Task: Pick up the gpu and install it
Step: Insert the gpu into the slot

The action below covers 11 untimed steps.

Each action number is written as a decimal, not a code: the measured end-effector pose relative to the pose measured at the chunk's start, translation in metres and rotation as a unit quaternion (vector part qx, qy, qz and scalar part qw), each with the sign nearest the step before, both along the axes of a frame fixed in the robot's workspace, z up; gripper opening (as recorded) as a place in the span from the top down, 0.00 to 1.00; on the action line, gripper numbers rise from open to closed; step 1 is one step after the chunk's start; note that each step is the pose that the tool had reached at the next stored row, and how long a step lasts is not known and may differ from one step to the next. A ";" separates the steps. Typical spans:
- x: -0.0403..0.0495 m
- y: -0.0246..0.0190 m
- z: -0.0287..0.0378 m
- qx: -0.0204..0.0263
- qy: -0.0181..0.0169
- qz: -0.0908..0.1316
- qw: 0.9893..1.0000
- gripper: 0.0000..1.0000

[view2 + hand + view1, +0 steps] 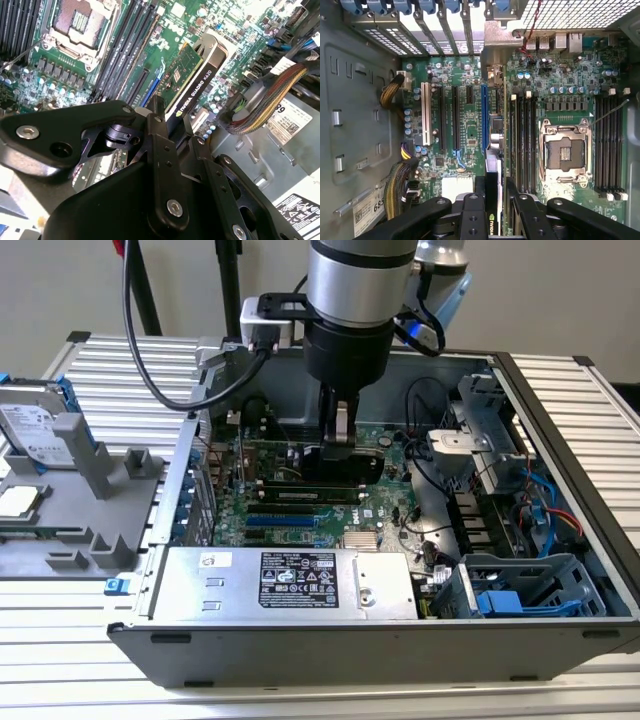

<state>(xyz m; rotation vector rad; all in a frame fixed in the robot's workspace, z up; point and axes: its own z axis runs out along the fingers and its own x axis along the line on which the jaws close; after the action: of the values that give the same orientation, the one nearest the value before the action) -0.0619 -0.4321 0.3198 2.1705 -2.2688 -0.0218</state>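
A ribbed metal table [600, 420] carries an open computer case [380, 640]. Just beside the case, toward the exterior view's left, a grey holder [90, 530] rests on the table, with a hard drive [35, 435] propped in it.

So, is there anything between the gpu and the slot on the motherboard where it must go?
Nothing visible does. The gripper holds the gpu edge-down over the motherboard, beside the blue slot. No cable crosses under the card; the cable bundle lies off to the side.
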 end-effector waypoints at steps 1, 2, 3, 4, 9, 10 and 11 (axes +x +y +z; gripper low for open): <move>0.0000 0.0000 -0.0001 0.000 0.000 0.000 1.000 1.00; 0.0000 0.0000 -0.0002 0.000 0.000 0.000 1.000 1.00; 0.0000 0.0000 -0.0002 0.000 0.000 0.000 1.000 1.00; 0.0000 0.0000 -0.0003 0.000 0.000 0.000 1.000 1.00; 0.0000 0.0000 -0.0011 0.000 0.000 0.000 1.000 1.00; 0.0000 0.0000 -0.0013 0.000 0.000 0.000 1.000 1.00; 0.0000 0.0000 -0.0015 0.000 0.000 0.000 1.000 1.00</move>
<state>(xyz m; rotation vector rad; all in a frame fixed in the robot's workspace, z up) -0.0619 -0.4321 0.3183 2.1703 -2.2690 -0.0218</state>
